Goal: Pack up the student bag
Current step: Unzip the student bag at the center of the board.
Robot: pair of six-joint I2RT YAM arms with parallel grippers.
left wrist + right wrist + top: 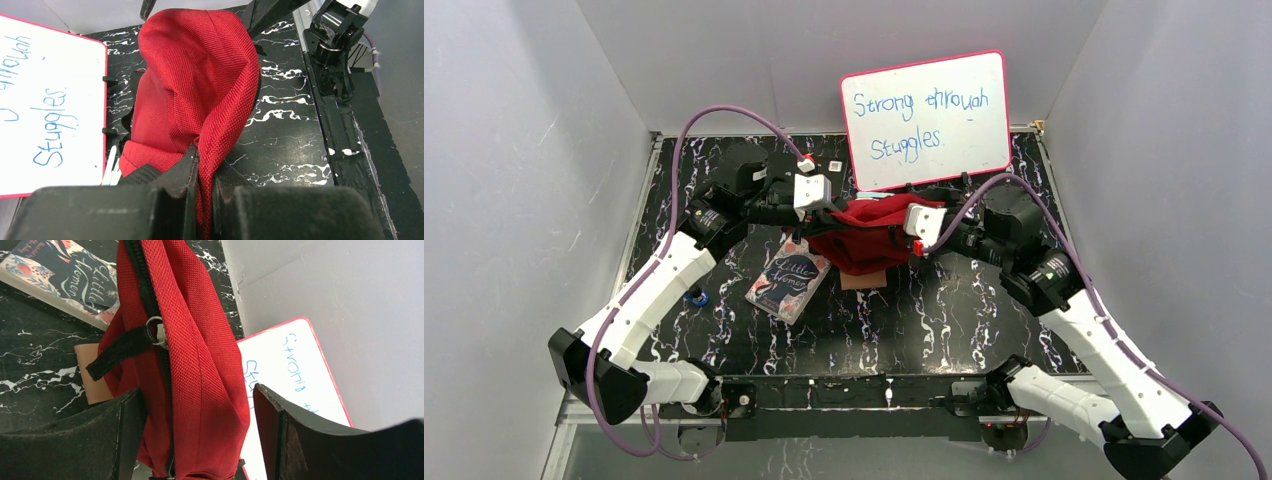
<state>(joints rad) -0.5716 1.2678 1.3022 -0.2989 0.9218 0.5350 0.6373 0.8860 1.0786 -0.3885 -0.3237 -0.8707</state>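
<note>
The red student bag (864, 242) lies crumpled at mid-table in front of the whiteboard. My left gripper (207, 165) is shut on a fold of the bag's red fabric (200, 75) at its left end, holding that edge up. On the bag's right end, my right gripper (196, 395) stands open with its jaws astride the fabric. A gap shows between the bag and the right-hand finger (280, 430). A black zipper with a metal pull (155, 335) runs down the bag (200, 365). In the top view the two grippers (829, 207) (906, 237) flank the bag.
A "Little Women" book (789, 283) lies just left of the bag, also in the right wrist view (65, 275). A tan wallet (865, 280) peeks from under the bag's near side. The whiteboard (926, 120) leans on the back wall. A small blue thing (696, 297) sits by the left arm.
</note>
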